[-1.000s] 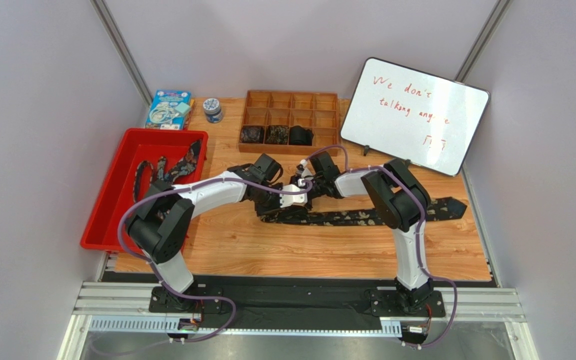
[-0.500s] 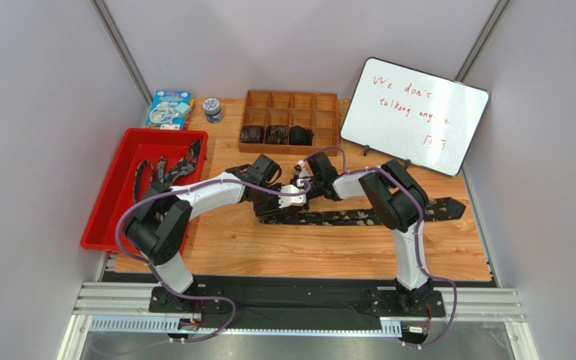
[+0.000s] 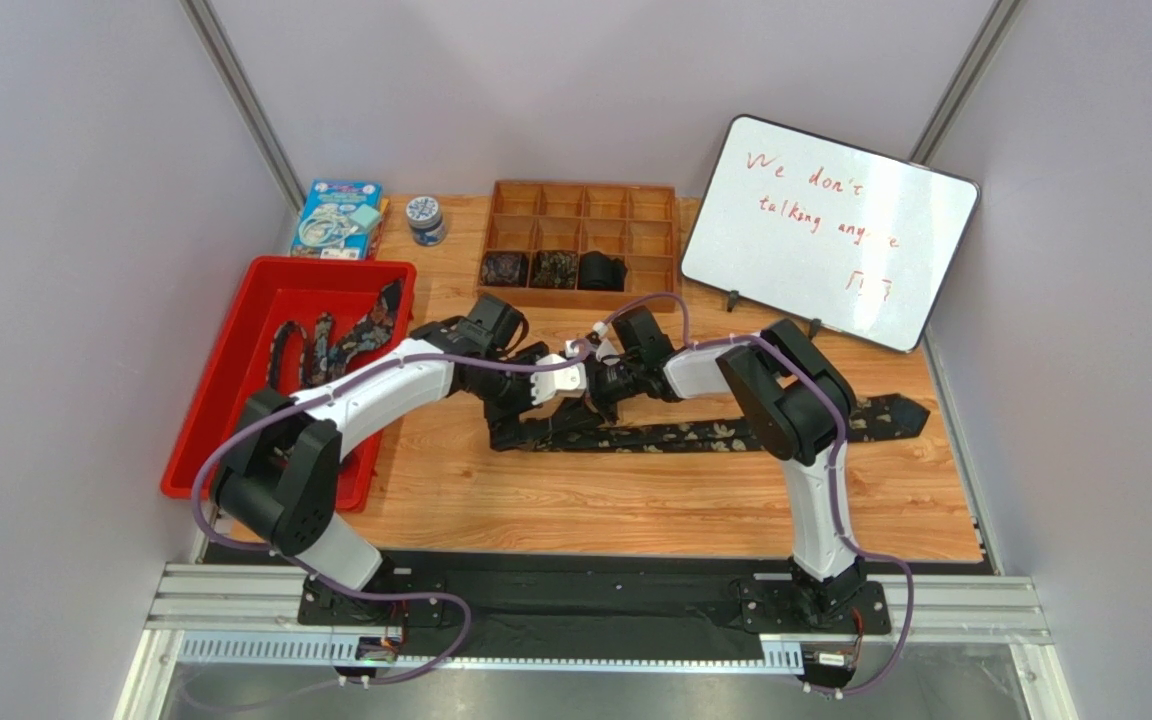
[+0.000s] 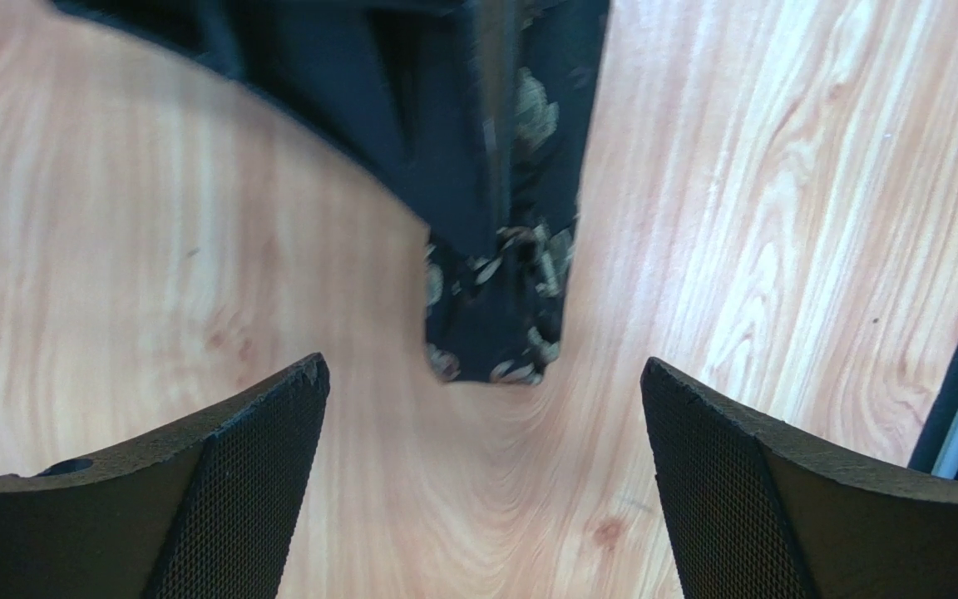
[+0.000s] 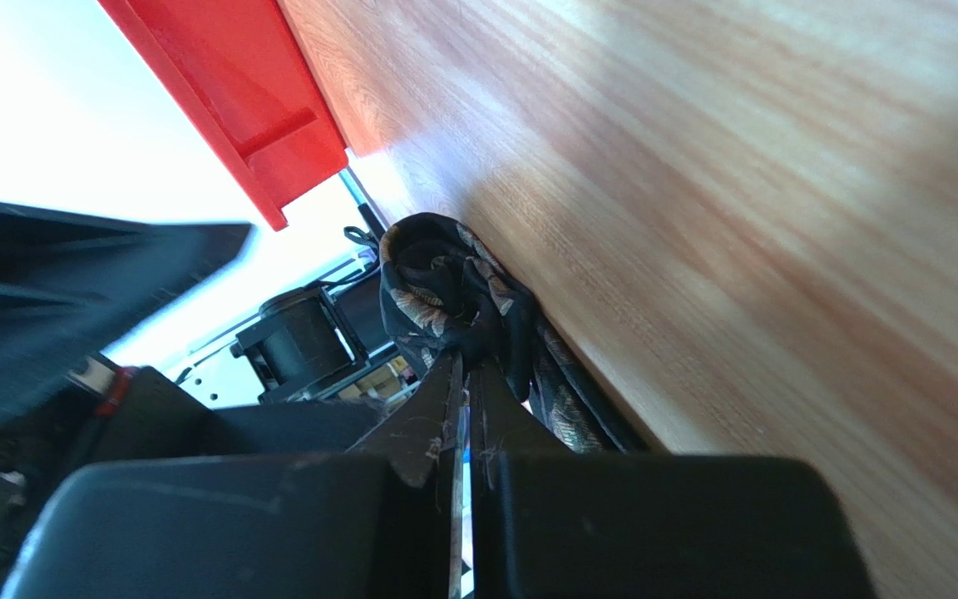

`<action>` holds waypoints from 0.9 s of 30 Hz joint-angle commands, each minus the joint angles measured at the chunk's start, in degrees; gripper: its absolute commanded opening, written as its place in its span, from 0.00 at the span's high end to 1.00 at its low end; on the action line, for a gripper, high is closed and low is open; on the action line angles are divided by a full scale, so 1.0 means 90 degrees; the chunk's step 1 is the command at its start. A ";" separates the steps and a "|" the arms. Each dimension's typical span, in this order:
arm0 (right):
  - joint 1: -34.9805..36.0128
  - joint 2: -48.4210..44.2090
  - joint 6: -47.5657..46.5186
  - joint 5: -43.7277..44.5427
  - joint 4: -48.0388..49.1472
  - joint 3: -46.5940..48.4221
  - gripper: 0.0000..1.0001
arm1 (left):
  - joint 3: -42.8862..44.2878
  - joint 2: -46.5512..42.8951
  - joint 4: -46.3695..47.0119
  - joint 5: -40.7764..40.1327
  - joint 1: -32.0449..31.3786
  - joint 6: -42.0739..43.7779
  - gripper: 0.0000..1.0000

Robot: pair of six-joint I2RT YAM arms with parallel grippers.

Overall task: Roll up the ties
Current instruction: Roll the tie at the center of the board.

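Ties (image 3: 330, 338) lie in loose loops in the red tray (image 3: 222, 405) at your far left, probably a supply kept within the left arm's reach. Behind the tray sit a blue printed pack (image 3: 336, 219) and a small jar (image 3: 425, 219); their print is too small to read.

Toward the middle, your left pincer (image 4: 482, 365) is spread wide and low over the table (image 3: 537, 510), with nothing between its pads. The folded end of the long tie (image 3: 717, 435) lies just ahead of it, pinched by your right pincer. Judge that as a pincer placed to steady or guide the strip.

Just to its right, your right pincer (image 5: 462, 365) is pressed together, pinching a bunched fold of that tie close to the wood, likely the start of a coil. The rest of the strip runs straight off to the right, so it can feed into a roll.

Behind, the wooden compartment box (image 3: 585, 195) holds three small dark coils (image 3: 552, 270) in its near row, seemingly the home for finished rolls.

At your far right a whiteboard (image 3: 823, 225) stands propped, with red handwriting: "We don't talking any…"; the rest is not legible.
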 commanded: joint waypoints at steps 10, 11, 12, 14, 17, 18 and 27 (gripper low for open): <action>0.0060 -0.0289 0.0001 0.0151 -0.0019 0.0061 1.00 | 0.0348 0.1049 0.0704 -0.1014 -0.0713 -0.0544 0.04; 0.0060 -0.0328 0.0050 0.0122 -0.0010 0.0032 1.00 | 0.0377 0.1136 0.0724 -0.1082 -0.0722 -0.0602 0.08; 0.0070 -0.0338 0.0060 0.0122 0.0000 0.0012 1.00 | 0.0387 0.1176 0.0753 -0.1131 -0.0742 -0.0612 0.10; 0.0080 -0.0367 0.0109 0.0112 0.0020 -0.0037 1.00 | 0.0368 0.1264 0.0754 -0.1170 -0.0781 -0.0573 0.20; 0.0099 -0.0426 0.0226 0.0074 0.0068 -0.0076 1.00 | 0.0329 0.1323 0.0812 -0.1219 -0.0810 -0.0544 0.35; 0.0099 -0.0455 0.0275 0.0073 0.0069 -0.0076 1.00 | 0.0329 0.1342 0.0822 -0.1248 -0.0810 -0.0621 0.39; -0.0008 -0.0572 0.0130 0.0141 -0.0350 -0.0096 1.00 | 0.0095 0.1148 0.0734 -0.1092 -0.0810 -0.0496 0.76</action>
